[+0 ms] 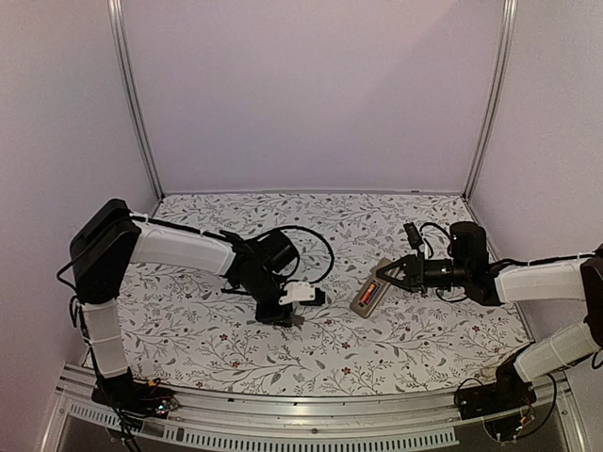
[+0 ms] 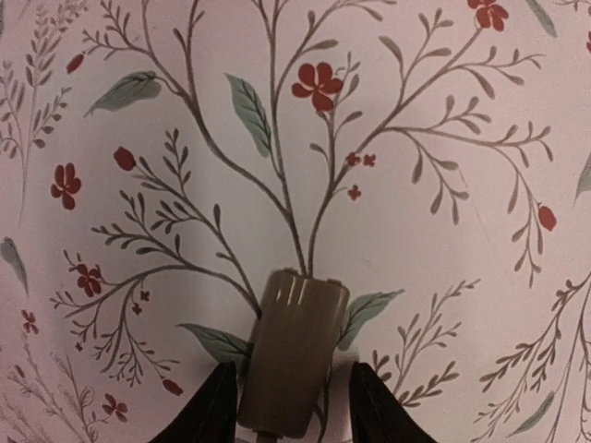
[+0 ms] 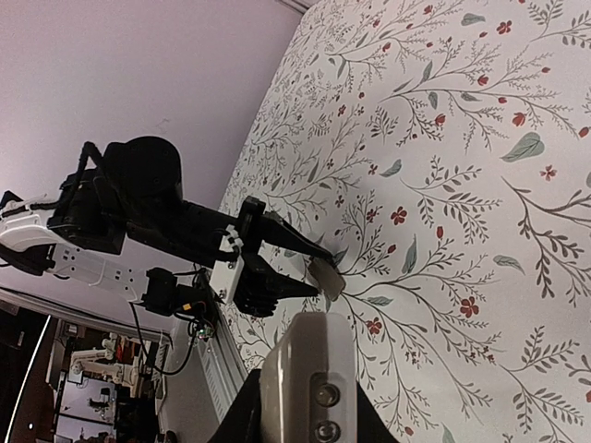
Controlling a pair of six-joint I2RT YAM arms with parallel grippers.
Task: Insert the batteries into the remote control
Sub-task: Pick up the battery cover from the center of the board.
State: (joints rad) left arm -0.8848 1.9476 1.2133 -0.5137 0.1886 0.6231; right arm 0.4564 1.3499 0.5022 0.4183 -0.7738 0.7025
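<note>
My right gripper point(image 1: 392, 275) is shut on one end of the remote control point(image 1: 367, 297) and holds it tilted above the table at centre right. The grey-beige back faces up, and an orange-red battery point(image 1: 371, 291) lies in its recess. In the right wrist view the remote control point(image 3: 309, 369) sticks out from between my fingers. My left gripper point(image 2: 291, 371) is down on the table with its fingers on either side of a small flat grey cover plate point(image 2: 294, 351). A narrow gap shows at the right finger, so the jaws are open around the plate.
The table carries a floral cloth point(image 1: 415, 334). White walls with metal corner posts point(image 1: 490, 94) enclose the back and sides. A black cable point(image 1: 316, 240) loops off the left arm. An aluminium rail point(image 1: 283, 414) runs along the near edge.
</note>
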